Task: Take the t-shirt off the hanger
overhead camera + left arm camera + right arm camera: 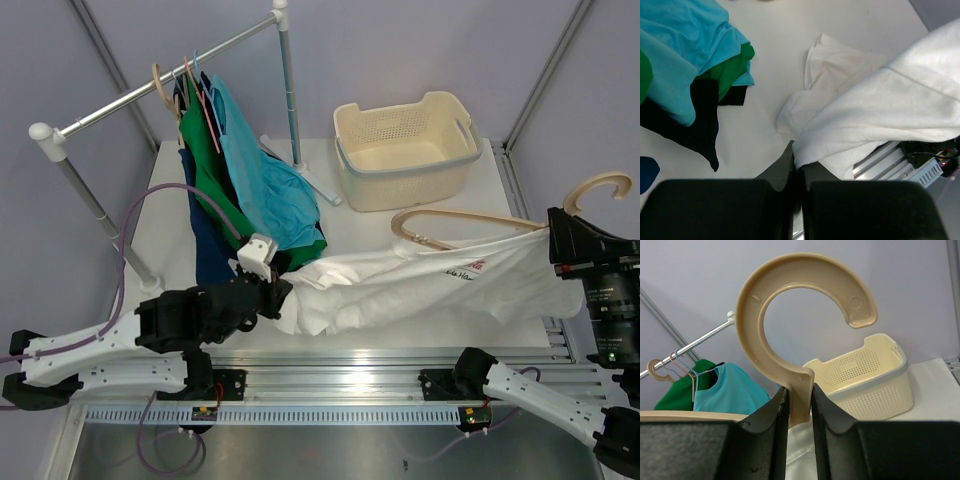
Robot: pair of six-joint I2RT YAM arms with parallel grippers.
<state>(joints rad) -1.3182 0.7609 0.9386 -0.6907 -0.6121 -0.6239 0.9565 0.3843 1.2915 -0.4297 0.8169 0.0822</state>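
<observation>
The white t-shirt (420, 285) with a small red print (470, 268) is stretched across the table between my two grippers. The pale beige hanger (450, 218) has one curved arm bare, left of the shirt's neck; its other arm is hidden. My right gripper (558, 240) is shut on the hanger's neck (801, 390), just below its wide hook (790, 295), held at the right edge. My left gripper (278, 298) is shut on a white fold of the t-shirt (890, 105); its jaws (797, 157) pinch the cloth well above the table.
The cream basket (405, 150) stands at the back middle and also shows in the right wrist view (865, 380). A clothes rack (150, 90) at the back left carries teal (260, 170), green (205, 160) and dark blue shirts that drape onto the table close to my left gripper.
</observation>
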